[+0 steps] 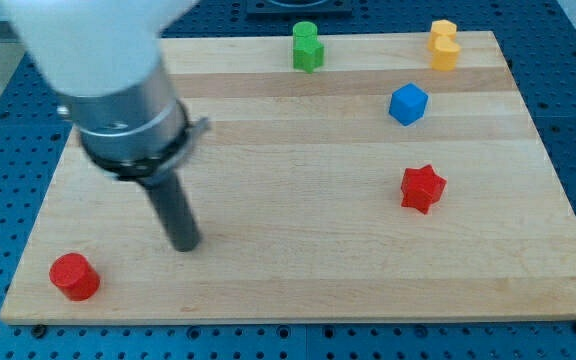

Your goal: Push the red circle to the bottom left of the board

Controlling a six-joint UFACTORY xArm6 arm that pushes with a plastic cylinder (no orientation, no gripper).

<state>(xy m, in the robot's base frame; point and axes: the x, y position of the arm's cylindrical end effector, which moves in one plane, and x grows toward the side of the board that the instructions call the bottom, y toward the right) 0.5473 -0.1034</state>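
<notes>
Gripperless, the arm ends in a dark rod, so nothing opens or closes; my tip (186, 243) rests on the table (298, 270) at the left-centre. At about 8 o'clock from my tip, near but apart, the red circle (74, 276) sits in the table's bottom left corner. Well away at 3 o'clock lies the red star (422, 188); a blue cube (408, 104) at 2 o'clock; a green block (307, 46) and a yellow block (444, 44) along the view's top
</notes>
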